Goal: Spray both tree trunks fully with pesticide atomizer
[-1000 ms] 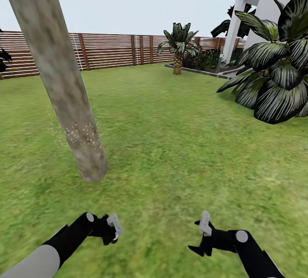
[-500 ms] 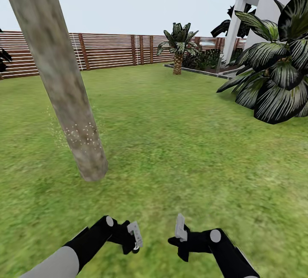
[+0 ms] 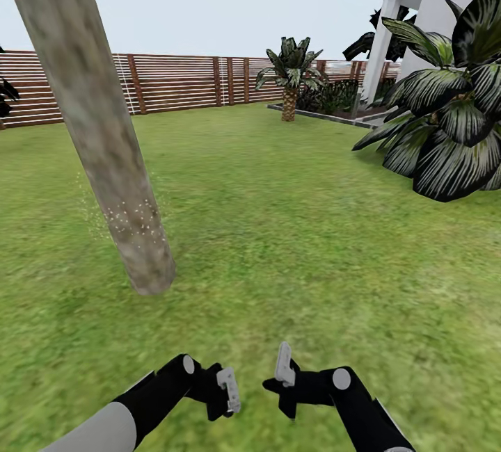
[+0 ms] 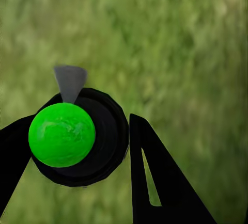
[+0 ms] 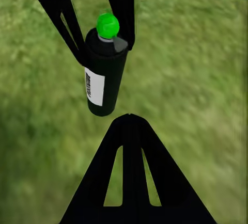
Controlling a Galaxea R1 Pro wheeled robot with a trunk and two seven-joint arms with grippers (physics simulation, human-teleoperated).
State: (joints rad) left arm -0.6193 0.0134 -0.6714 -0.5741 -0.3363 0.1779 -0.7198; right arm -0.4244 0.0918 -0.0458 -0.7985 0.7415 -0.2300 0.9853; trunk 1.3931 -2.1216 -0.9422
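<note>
On the lawn (image 3: 292,215), we're holding the pesticide atomizer (image 5: 105,69) clamped in the left gripper (image 3: 226,391), right gripper (image 3: 284,377) shut just beside it, not spraying: next, moving the bottle closer to the right gripper.

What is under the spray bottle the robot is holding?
Blurry green grass lies under the pesticide atomizer, which the left tool holds. The bottle covers the grass directly below it.

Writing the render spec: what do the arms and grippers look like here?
Both arms are black with a pale grey upper segment and a round grey joint cap. The left gripper and right gripper are black with white pads; wrist views show flat, tapering black fingers with slot cut-outs.
</note>
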